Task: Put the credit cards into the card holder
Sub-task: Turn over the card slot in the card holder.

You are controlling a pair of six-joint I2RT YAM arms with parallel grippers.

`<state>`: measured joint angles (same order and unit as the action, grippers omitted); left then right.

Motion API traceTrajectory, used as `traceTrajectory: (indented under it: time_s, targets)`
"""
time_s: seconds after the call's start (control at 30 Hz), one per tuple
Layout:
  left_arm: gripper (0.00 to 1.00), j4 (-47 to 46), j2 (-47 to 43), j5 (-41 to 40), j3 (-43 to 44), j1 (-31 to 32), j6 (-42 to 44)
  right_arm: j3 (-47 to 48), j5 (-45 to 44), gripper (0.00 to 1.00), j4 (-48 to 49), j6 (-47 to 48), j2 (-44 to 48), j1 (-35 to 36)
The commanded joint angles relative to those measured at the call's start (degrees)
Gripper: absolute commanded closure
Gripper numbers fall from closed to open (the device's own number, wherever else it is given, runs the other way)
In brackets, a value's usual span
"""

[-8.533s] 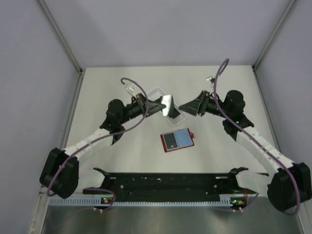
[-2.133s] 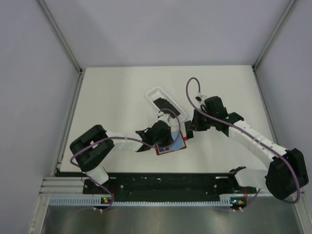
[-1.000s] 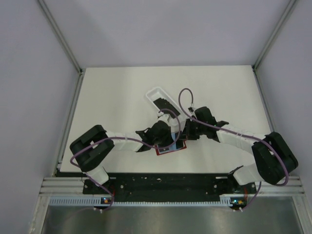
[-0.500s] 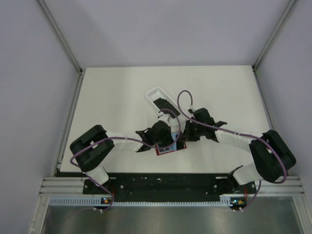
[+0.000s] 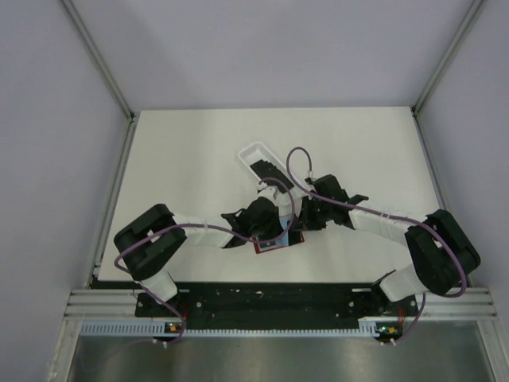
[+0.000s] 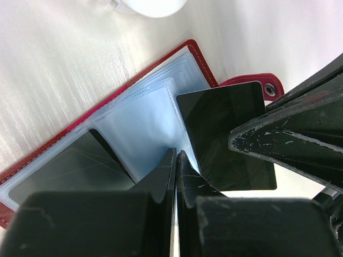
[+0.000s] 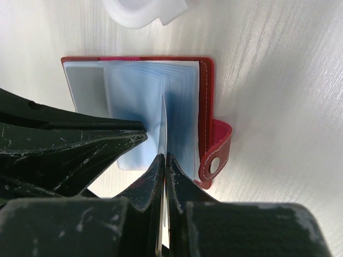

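The card holder [image 5: 267, 248] lies open near the table's front middle, red outside with pale blue sleeves [image 6: 144, 118]. My left gripper [image 5: 278, 229] is shut on the edge of one clear sleeve [image 6: 176, 154] and holds it up. From the right, my right gripper [image 5: 297, 224] is shut on a black credit card [image 6: 220, 134]. That card shows edge-on in the right wrist view [image 7: 162, 120], its front end among the sleeves. Another black card [image 6: 64, 171] sits in a sleeve on the holder's left half. More cards [image 5: 269, 169] lie in the white tray.
The white oblong tray [image 5: 253, 151] stands just behind the holder, and its rim shows at the top of both wrist views [image 6: 150, 5] [image 7: 142, 10]. The holder's red closure tab [image 7: 217, 155] sticks out to the right. Both grippers crowd over the holder, fingers nearly touching.
Two seconds ago the right gripper stood right of the holder; it has moved left with its card to the sleeves. Over the last second both grippers barely move.
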<state>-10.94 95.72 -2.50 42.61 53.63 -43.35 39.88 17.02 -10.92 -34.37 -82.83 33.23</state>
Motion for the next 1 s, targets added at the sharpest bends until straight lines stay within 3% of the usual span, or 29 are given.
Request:
traceTrajectory:
  time_s: [0.0,0.67,0.97]
  targets:
    - [1.00,7.42,-0.10,-2.15,-1.04,-0.01,1.17,2.13,-2.42,1.00,-3.41,2.73,-1.28,0.52]
    - [1.00,10.58,-2.64,-3.74,-1.83,0.08,2.13,3.19,-5.59,1.00,-6.75,2.91,-3.13,0.60]
    - [1.00,16.29,-12.04,-5.67,-4.90,-0.01,1.43,3.01,-5.85,1.00,-6.84,3.08,-3.57,0.52]
